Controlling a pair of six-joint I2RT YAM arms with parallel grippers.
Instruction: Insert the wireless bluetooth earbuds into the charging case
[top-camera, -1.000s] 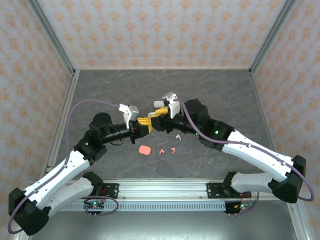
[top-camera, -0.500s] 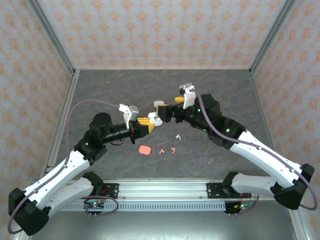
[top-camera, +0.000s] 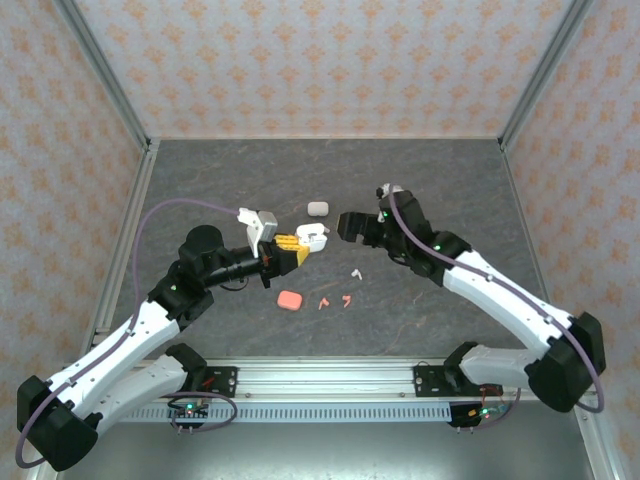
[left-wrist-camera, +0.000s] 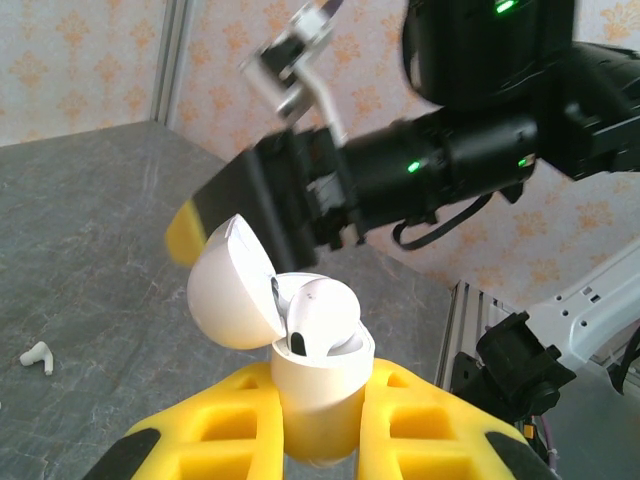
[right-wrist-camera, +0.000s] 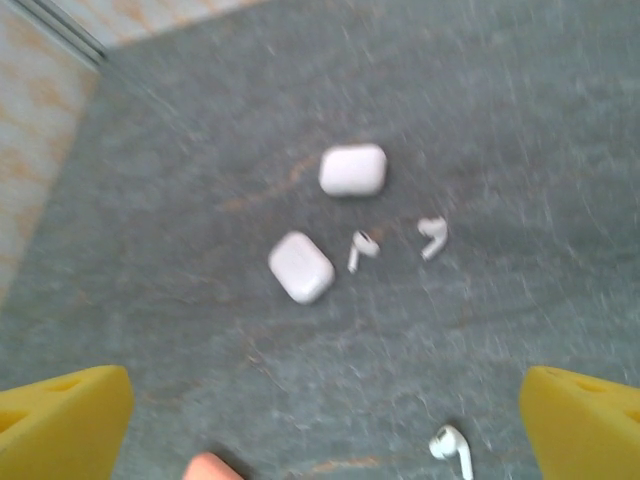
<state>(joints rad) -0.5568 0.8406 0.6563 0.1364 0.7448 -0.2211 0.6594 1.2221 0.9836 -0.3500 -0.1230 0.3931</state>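
The left gripper (left-wrist-camera: 318, 425) is clamped on the base of an open white charging case (left-wrist-camera: 315, 380). Its lid (left-wrist-camera: 232, 290) is tipped back and one white earbud (left-wrist-camera: 322, 303) sits in it, while the other well looks empty. The right gripper (top-camera: 347, 222) hangs just beside the case, jaws wide apart and holding nothing. One insertion seems done. The next move likely calls for the right gripper to pinch the loose earbud (top-camera: 355, 271), which lies on the worktop (top-camera: 440, 180) near the case.
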